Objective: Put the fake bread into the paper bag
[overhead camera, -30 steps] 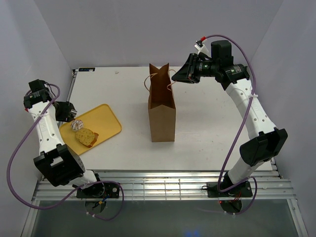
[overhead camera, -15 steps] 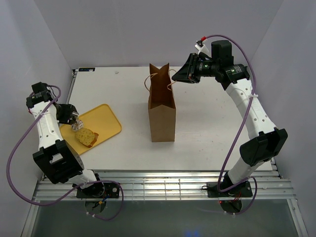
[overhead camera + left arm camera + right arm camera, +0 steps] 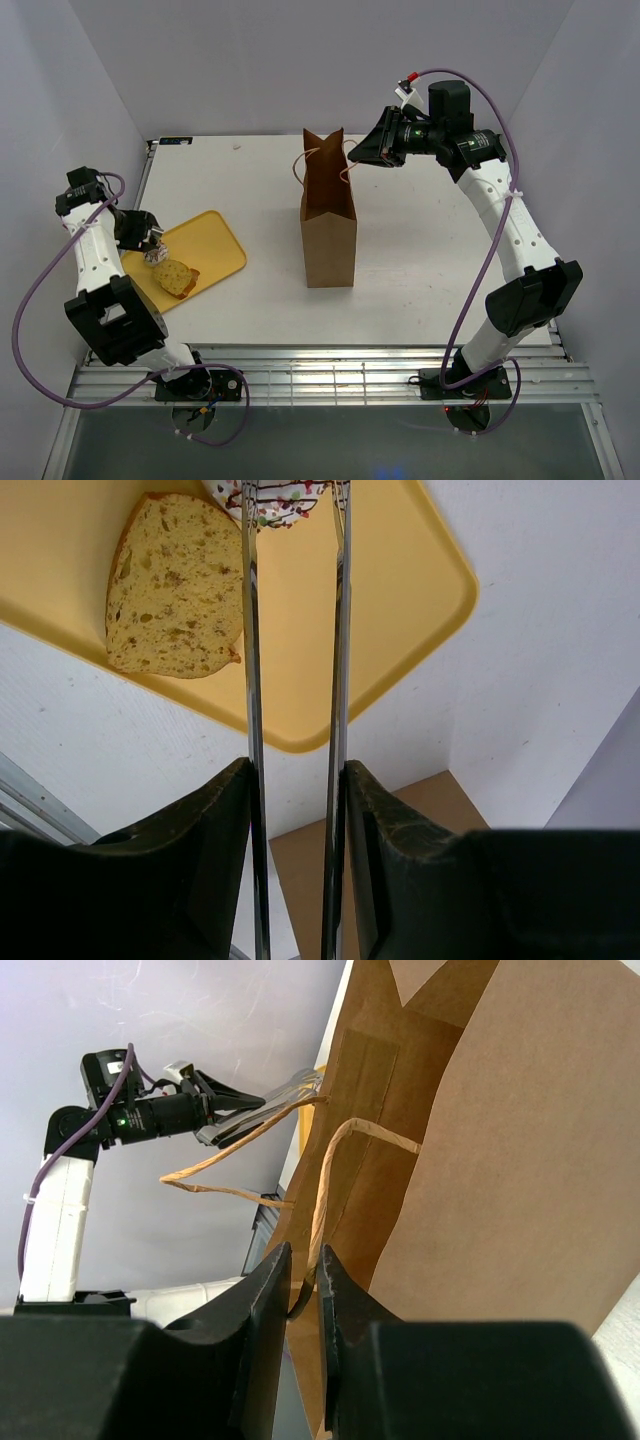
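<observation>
A thick yellowish bread slice (image 3: 173, 278) (image 3: 175, 585) lies on a flat yellow tray (image 3: 215, 240) (image 3: 400, 600). Beside it on the tray sits a round frosted, sprinkled piece (image 3: 156, 254) (image 3: 275, 500). My left gripper (image 3: 152, 240) (image 3: 292, 510) reaches over the tray's left end. Its two long thin metal blades stand apart, one of them across the round piece. The tall brown paper bag (image 3: 328, 230) (image 3: 480, 1160) stands upright mid-table with its mouth open. My right gripper (image 3: 352, 155) (image 3: 305, 1280) is shut on one looped handle (image 3: 325, 1190) at the bag's upper right.
The white table ends at a wall on the left (image 3: 100, 120) and a metal rail (image 3: 330, 375) along the near edge. The right arm (image 3: 510, 230) arches over the table's right side. The left arm (image 3: 150, 1120) shows beyond the bag in the right wrist view.
My left gripper has come down toward the round frosted piece, its blades a little wider. The right gripper and the bag have not moved.
</observation>
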Robot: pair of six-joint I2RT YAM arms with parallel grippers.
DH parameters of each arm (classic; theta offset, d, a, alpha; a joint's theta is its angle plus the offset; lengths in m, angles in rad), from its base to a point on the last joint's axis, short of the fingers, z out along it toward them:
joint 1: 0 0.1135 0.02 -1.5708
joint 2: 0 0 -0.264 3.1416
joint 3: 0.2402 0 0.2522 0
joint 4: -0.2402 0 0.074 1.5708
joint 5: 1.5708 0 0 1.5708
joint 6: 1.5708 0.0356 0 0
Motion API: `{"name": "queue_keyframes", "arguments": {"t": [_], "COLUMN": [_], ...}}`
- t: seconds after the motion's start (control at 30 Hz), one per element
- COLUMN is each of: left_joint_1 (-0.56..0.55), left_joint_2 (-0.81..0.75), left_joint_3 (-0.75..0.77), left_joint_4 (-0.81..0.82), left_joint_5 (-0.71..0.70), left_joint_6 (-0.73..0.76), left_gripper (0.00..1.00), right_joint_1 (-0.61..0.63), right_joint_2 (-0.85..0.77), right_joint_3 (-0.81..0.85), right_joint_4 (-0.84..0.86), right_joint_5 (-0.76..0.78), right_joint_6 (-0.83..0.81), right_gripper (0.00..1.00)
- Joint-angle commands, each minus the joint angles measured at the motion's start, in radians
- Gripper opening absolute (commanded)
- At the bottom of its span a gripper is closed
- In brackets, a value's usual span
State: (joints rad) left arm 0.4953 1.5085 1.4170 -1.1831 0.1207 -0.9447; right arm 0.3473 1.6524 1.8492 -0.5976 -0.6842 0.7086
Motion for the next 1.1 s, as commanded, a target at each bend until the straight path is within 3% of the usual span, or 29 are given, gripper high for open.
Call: {"name": "queue_keyframes", "arguments": {"t": [0.0, 0.6, 1.07], "left_joint_1": [0.005, 0.003, 0.005], "left_joint_2": [-0.004, 0.065, 0.021], "left_joint_3": [0.016, 0.046, 0.097], "left_joint_4": [0.037, 0.048, 0.031], "left_joint_5": [0.007, 0.036, 0.051], "left_joint_6": [0.017, 0.049, 0.034], "left_gripper": [0.50, 0.48, 0.47], "right_joint_1": [-0.004, -0.005, -0.005], "right_joint_2": [-0.028, -0.059, -0.071], "right_joint_3": [-0.013, -0.070, -0.082], "right_joint_4": [0.045, 0.082, 0.101], "right_joint_5": [-0.008, 0.009, 0.008], "right_joint_6": [0.006, 0.020, 0.034], "right_gripper": [0.23, 0.23, 0.23]}}
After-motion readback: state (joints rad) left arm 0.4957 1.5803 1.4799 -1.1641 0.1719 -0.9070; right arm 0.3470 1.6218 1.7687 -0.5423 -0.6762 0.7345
